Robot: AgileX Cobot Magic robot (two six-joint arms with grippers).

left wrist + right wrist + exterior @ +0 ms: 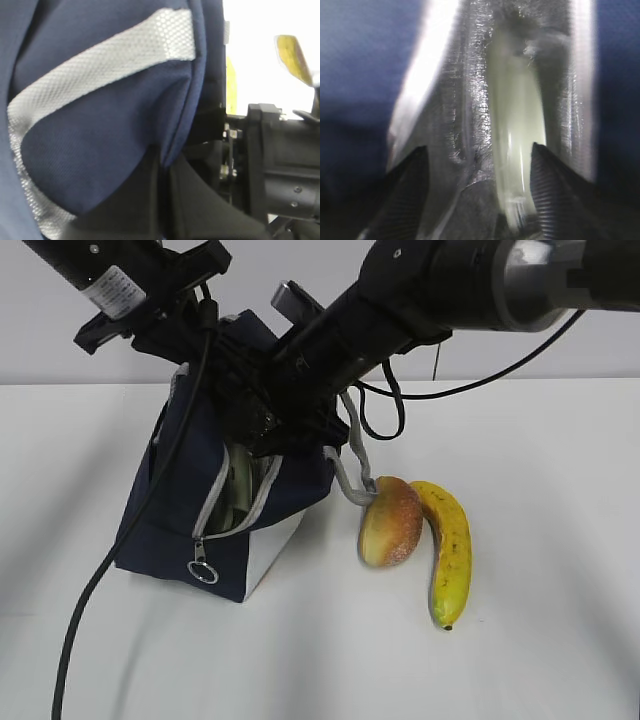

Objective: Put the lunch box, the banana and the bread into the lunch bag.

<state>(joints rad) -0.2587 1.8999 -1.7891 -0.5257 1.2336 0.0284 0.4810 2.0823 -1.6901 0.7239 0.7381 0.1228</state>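
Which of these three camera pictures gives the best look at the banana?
The exterior view: the whole banana lies on the table beside the bread, unobstructed. The left wrist view catches only slivers of yellow past the lunch bag, too partial to identify. The right wrist view looks into the bag and shows no banana.

Both arms matte black; left arm (120, 285) bears white label; right arm (470, 285) has silver band; black cables; ribbed fingers (552, 195).
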